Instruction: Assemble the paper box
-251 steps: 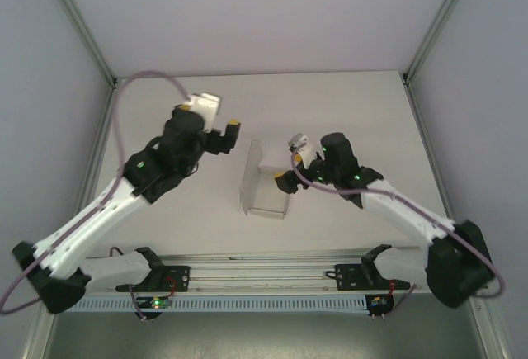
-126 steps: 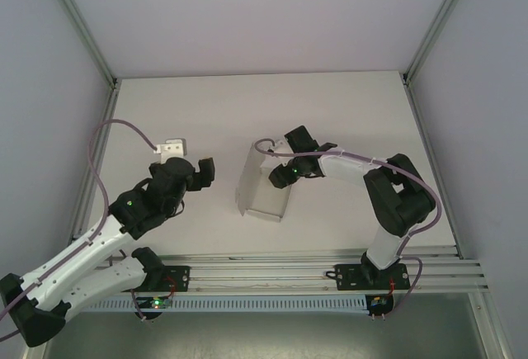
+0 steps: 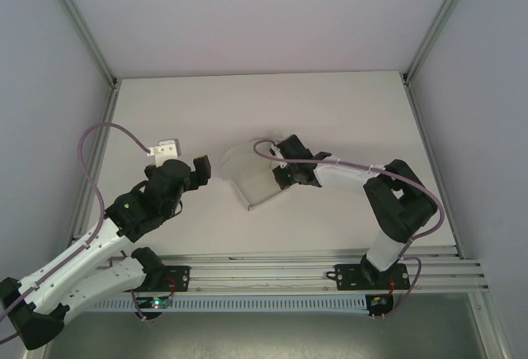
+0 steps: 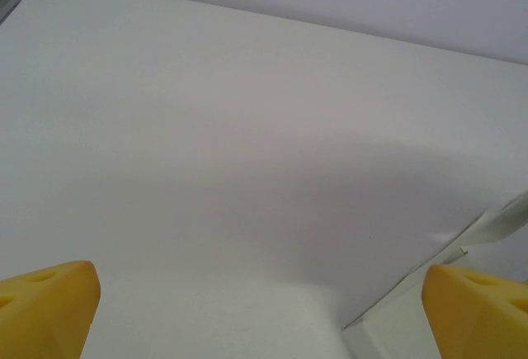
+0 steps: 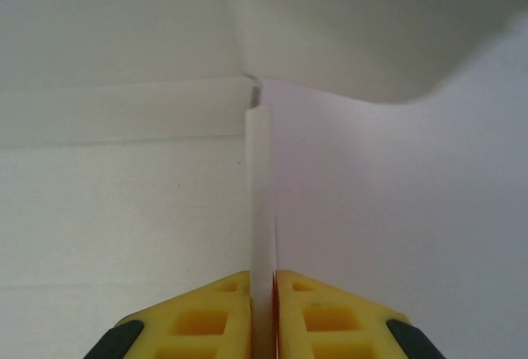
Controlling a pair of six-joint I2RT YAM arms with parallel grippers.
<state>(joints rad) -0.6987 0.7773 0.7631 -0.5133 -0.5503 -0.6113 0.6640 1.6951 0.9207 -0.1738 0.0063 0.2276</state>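
The paper box [image 3: 252, 177] is a white card sheet, partly folded, lying mid-table. My right gripper [image 3: 283, 176] is shut on its right edge; in the right wrist view a thin upright card panel [image 5: 261, 194] is pinched between the yellow fingers [image 5: 210, 318], with a curved flap [image 5: 355, 37] beyond. My left gripper [image 3: 201, 168] hovers just left of the sheet, apart from it, open. Its yellow fingertips [image 4: 49, 305] sit far apart at the frame's lower corners, and an edge of the card [image 4: 487, 227] shows at the right.
The white table [image 3: 346, 111] is walled by grey panels and metal posts. A rail [image 3: 272, 268] runs along the near edge by the arm bases. A purple cable [image 3: 111, 140] loops off the left arm.
The right gripper has pulled and turned the card sheet, which now lies more spread to the left. The left arm has drawn back towards the near left.
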